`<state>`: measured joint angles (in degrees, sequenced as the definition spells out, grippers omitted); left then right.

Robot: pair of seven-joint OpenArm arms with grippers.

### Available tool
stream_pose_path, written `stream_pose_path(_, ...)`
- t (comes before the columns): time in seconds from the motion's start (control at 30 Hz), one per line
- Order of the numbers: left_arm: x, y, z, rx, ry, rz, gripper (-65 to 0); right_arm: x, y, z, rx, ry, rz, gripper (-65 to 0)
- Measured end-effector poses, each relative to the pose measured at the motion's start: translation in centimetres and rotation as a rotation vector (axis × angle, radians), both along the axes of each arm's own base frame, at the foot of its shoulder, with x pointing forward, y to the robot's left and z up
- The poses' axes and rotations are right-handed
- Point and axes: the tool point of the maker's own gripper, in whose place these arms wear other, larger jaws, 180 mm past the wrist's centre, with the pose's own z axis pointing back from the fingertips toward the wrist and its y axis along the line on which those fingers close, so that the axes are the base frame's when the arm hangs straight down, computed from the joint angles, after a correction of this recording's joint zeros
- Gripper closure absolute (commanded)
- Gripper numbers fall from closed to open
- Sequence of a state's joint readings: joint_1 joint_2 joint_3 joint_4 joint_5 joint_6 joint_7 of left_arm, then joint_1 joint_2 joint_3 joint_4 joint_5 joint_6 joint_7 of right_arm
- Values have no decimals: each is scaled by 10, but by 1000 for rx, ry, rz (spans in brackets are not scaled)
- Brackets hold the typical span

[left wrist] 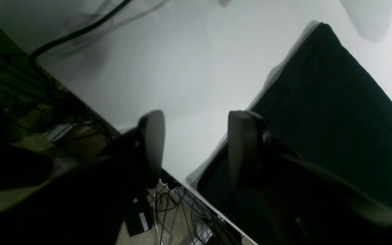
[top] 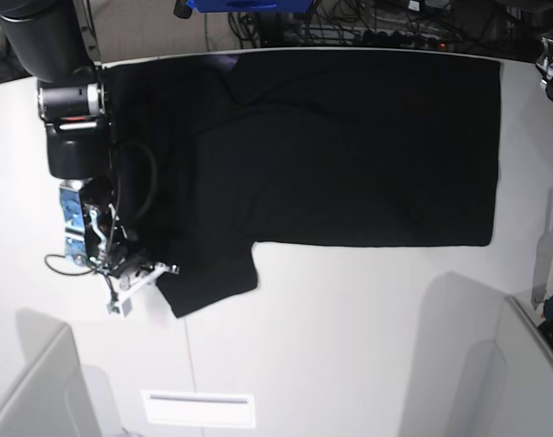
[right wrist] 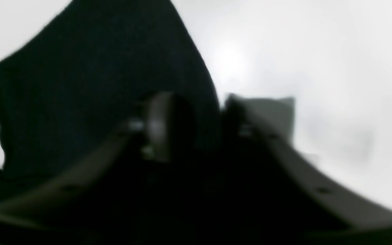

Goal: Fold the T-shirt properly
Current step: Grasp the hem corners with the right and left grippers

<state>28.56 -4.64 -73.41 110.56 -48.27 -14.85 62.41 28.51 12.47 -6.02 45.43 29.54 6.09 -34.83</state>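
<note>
the t-shirt [top: 349, 146] lay spread flat, plain black side up, across the far half of the white surface [top: 349, 337], its long body reaching toward the base view's right and one short sleeve [top: 212, 282] sticking out toward the near edge on that view's left. the right arm [top: 71, 118] stood over that left end of the cloth, and the right gripper [top: 135, 273] sat low right at the sleeve's outer edge. in the blurred right wrist view one of its fingers [right wrist: 168, 126] lay over the black cloth and the other on the bare surface side, the sleeve edge between them; whether they had pinched it, i cannot tell. the left gripper [left wrist: 196, 146] hung above the surface beside the shirt's edge, its fingers [left wrist: 153, 143] apart with only bare white between them, gripping nothing.
</note>
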Motion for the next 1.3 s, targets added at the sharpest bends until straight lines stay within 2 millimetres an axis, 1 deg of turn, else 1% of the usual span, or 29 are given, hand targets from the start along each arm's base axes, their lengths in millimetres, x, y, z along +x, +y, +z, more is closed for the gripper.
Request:
stream_pose_path(0.03,1,0,0,0,-2,0,-283,-1,0,0,0,4,1,-117)
stream_pose_path(0.17,1,0,0,0,-3,0,-283,-1,0,0,4,4,-3,-59)
stream_pose_path(0.2,2,0,0,0,-6,-1,-283,-1,0,0,4,3,-3,-26)
stream_pose_path(0.23,5,-1,0,-1,-4,-12,-283,-1,0,-1,4,0,-4,0)
stream_pose_path(0.27,11,-2,-1,-3,4,-33,-283,0,0,-1,6,-7,-6,0)
stream_pose_path(0.37,41,-4,4,10,-3,-131,-283,0,1,-1,7,-11,-7,0)
stream_pose_path(0.43,62,1,8,19,-25,-168,-283,0,1,0,8,-9,-6,0)
stream_pose_path(0.5,77,9,5,-7,-39,-167,-283,-3,4,2,8,-12,7,0)
stream_pose_path(0.53,84,16,2,-36,-45,-136,-283,-6,7,3,2,-25,18,0)
stream_pose_path(0.63,112,32,-9,-97,-30,-111,-288,-12,18,14,7,-66,49,0)
stream_pose_path(0.7,142,32,-11,-121,-31,-158,-291,-8,26,28,10,-114,71,0)
stream_pose_path(0.77,169,30,-17,-157,-22,-191,-291,-4,30,41,12,-154,84,0)
stream_pose_path(0.83,192,25,-26,-197,-3,-224,-291,-5,28,43,7,-143,81,0)
stream_pose_path(0.9,209,18,-39,-232,40,-250,-291,-9,25,39,2,-128,52,0)
stream_pose_path(1.0,233,-1,-57,-292,92,-296,-296,-16,25,36,2,-116,46,0)
stream_pose_path(1.03,243,-10,-61,-310,97,-315,-314,-17,26,36,1,-115,47,0)
stream_pose_path(1.1,256,-22,-67,-337,127,-342,-375,-15,27,39,4,-124,47,0)
stream_pose_path(1.17,263,-24,-72,-309,178,-360,-433,-13,25,40,0,-128,45,0)
stream_pose_path(1.23,266,-17,-77,-251,249,-364,-454,-13,26,40,3,-128,45,0)
stream_pose_path(1.3,269,-12,-75,-210,276,-360,-457,-15,27,39,4,-125,45,0)
